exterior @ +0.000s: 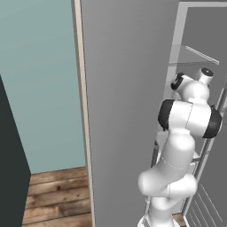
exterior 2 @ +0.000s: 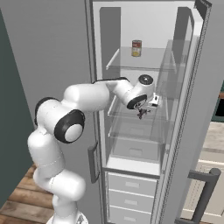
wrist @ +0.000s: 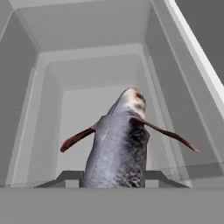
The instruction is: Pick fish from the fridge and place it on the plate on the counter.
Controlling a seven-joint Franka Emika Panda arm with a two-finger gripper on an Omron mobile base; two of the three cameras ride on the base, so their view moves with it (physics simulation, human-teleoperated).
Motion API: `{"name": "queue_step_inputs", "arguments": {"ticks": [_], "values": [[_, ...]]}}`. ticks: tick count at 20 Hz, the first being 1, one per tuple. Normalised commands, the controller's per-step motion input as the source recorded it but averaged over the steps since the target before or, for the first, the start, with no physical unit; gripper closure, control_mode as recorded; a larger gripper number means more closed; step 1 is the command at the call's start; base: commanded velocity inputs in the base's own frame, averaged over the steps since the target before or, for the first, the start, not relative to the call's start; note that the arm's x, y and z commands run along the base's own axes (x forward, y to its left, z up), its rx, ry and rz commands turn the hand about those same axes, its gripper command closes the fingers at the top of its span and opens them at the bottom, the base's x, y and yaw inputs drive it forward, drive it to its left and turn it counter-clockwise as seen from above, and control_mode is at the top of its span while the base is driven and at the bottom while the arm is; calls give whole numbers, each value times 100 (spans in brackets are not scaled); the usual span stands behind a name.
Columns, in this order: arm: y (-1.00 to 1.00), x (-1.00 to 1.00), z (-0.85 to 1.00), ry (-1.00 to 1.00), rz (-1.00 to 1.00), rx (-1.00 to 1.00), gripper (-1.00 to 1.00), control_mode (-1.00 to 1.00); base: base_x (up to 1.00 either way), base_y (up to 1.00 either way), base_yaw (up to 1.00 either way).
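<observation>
The fridge (exterior 2: 131, 26) stands open, showing its pale interior and clear glass shelves. My gripper (exterior 2: 143, 110) reaches inside at the middle shelf level and is shut on the dark grey fish (wrist: 118, 153). In the hand view the fish stands up between the two fingertips (wrist: 65, 177), with thin reddish fins spread to both sides and the clear drawer below it. In the right base view the fish (exterior 2: 141, 114) is a small dark shape hanging under the hand, above the glass shelf. The plate is out of view. A strip of the beige counter (exterior 2: 215, 135) shows at the far right.
A can (exterior 2: 136, 48) stands on the top glass shelf. White drawers (exterior 2: 131, 186) fill the fridge's bottom. The open fridge door (exterior 2: 197, 109) stands close on the right, with a grey handle (exterior 2: 205, 183) low down. The fridge's grey side (exterior: 124, 111) is to the arm's left.
</observation>
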Motion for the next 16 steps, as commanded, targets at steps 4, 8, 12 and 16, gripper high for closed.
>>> {"name": "queue_step_inputs", "arguments": {"ticks": [4,8,12,16], "values": [[42,-74,31,-4,2,0,100,-100,0,0,0],[46,-74,33,-1,1,0,100,-100,0,0,0],[49,-73,43,0,0,0,100,-100,0,0,0],[56,-79,29,0,0,0,100,-100,0,0,0]]}}
